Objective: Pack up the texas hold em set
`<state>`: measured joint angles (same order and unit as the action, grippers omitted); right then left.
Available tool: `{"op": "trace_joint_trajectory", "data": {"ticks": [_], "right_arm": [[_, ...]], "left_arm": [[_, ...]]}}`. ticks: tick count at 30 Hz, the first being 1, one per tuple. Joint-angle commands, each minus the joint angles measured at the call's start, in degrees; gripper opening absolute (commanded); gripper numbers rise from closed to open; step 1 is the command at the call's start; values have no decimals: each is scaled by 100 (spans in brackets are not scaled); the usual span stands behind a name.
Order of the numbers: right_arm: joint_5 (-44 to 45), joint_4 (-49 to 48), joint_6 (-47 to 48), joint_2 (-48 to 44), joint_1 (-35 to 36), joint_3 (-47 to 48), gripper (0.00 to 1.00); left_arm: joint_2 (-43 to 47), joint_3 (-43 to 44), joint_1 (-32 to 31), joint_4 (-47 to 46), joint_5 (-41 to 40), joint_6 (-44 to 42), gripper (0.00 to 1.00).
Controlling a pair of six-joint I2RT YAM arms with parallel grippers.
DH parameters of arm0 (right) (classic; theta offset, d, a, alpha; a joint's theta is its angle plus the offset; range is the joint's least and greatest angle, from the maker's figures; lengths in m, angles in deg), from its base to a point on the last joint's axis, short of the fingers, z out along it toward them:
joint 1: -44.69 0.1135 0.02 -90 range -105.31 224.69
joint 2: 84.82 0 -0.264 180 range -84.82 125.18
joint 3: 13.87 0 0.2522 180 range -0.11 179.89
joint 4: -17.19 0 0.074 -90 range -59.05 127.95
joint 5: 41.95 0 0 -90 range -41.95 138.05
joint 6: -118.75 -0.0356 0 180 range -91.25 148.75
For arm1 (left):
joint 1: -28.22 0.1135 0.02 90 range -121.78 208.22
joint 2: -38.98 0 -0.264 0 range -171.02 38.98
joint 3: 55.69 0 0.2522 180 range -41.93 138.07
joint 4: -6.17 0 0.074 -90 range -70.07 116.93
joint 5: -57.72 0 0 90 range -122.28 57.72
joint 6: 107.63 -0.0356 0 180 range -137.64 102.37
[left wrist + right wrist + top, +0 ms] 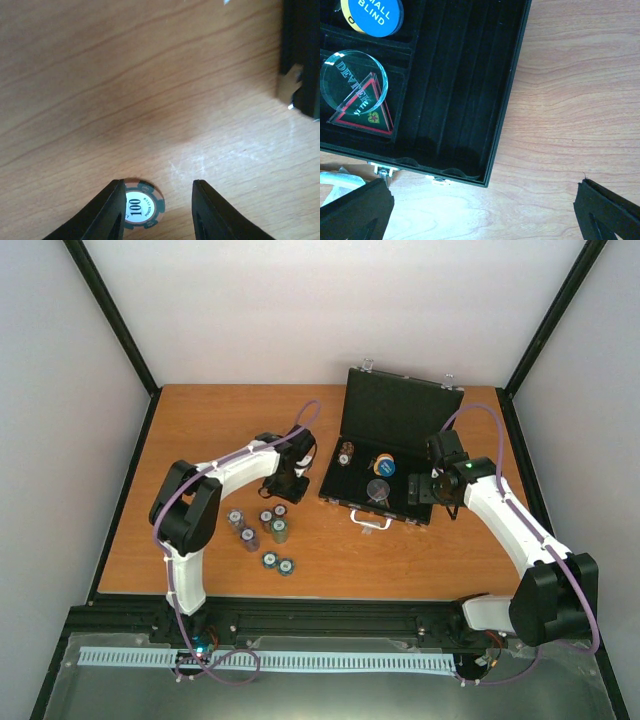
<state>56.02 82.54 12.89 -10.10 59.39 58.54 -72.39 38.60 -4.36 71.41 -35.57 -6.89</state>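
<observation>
Orange wood table [200, 420] carries scattered poker chips [262, 530] at left. The left gripper [158, 189] points down over them, jaws half-spread above a 100 chip [141, 206] partly hidden behind one finger, so I'd centre it before squeezing. Further right the open black case [400, 415] waits. The right gripper [482, 200] hovers just off its near right corner, jaws wide and empty.
</observation>
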Motion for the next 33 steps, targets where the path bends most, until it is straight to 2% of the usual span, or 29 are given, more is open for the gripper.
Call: {"op": "trace_joint_trajectory", "data": {"ticks": [1, 5, 7, 12, 15, 25, 33], "right_arm": [[22, -97, 3, 22, -45, -47, 100], [12, -112, 13, 46, -47, -39, 100], [3, -114, 4, 41, -46, -38, 100], [12, -123, 22, 16, -46, -49, 100], [-47, -168, -2, -20, -44, -39, 100], [-341, -397, -129, -199, -46, -256, 100], [-578, -581, -156, -350, -42, -547, 100]], "left_arm": [[211, 412, 35, 127, 184, 117, 38], [215, 470, 32, 156, 160, 125, 40], [177, 422, 32, 171, 8, 131, 49], [118, 182, 37, 207, -210, 220, 84], [69, 7, 39, 174, -149, 329, 93], [-67, -463, 55, 72, 35, 624, 95], [-231, -663, 184, -33, 45, 691, 81]]}}
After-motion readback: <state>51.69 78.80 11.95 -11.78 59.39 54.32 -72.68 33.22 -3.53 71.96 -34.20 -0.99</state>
